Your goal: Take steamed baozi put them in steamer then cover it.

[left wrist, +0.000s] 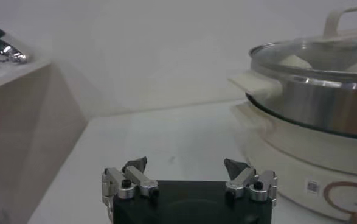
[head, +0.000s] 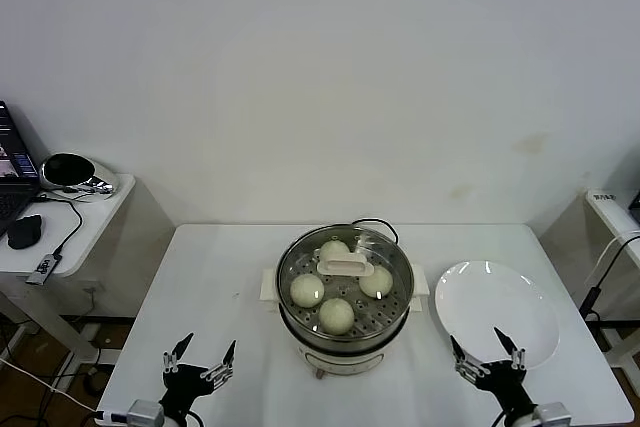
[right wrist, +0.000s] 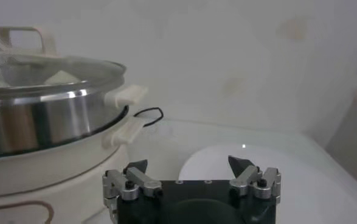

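Observation:
The steamer (head: 300, 332) stands in the middle of the white table, its steel pot on a cream base. The glass cover (head: 345, 266) sits on it, cream handle up. Through the glass I see several baozi (head: 307, 290) on the perforated tray. My left gripper (head: 208, 347) is at the table's front edge, left of the steamer, open and empty. To the right of the steamer my right gripper (head: 478, 342) is open and empty, over the plate's near rim. The left wrist view shows the left gripper (left wrist: 184, 164) beside the steamer (left wrist: 324, 109). The right wrist view shows the right gripper (right wrist: 187, 163) beside the steamer (right wrist: 44, 122).
An empty white plate (head: 497, 312) lies right of the steamer. A black cord (head: 375, 224) loops behind the pot. At far left, a side table (head: 100, 217) carries a laptop, a mouse and a shiny object. A wall stands behind the table.

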